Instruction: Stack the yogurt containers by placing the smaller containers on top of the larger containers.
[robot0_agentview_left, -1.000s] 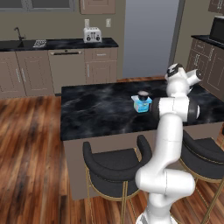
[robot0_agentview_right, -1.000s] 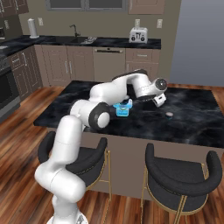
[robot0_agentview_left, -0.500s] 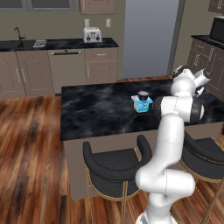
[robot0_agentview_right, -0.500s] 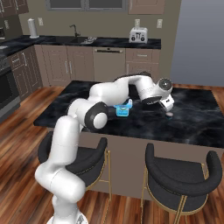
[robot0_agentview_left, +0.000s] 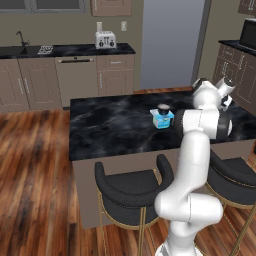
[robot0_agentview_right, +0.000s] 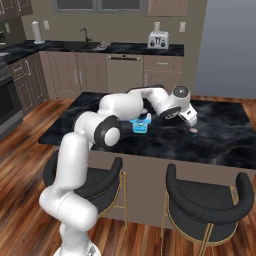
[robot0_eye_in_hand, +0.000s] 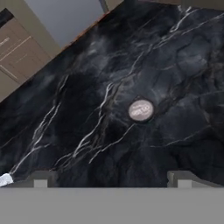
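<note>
Gripper (robot0_eye_in_hand: 112, 180) (jaws wide) has swung over the small cup (robot0_eye_in_hand: 141, 110).

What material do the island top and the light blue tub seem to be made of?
Island top: looks like polished dark marble or a similar stone. The sign is the black surface with pale irregular veins and a soft sheen.

Light blue tub: probably plastic. It has a smooth, even colour, a white rim and a brighter blue label. It is too small here to be sure.
</note>
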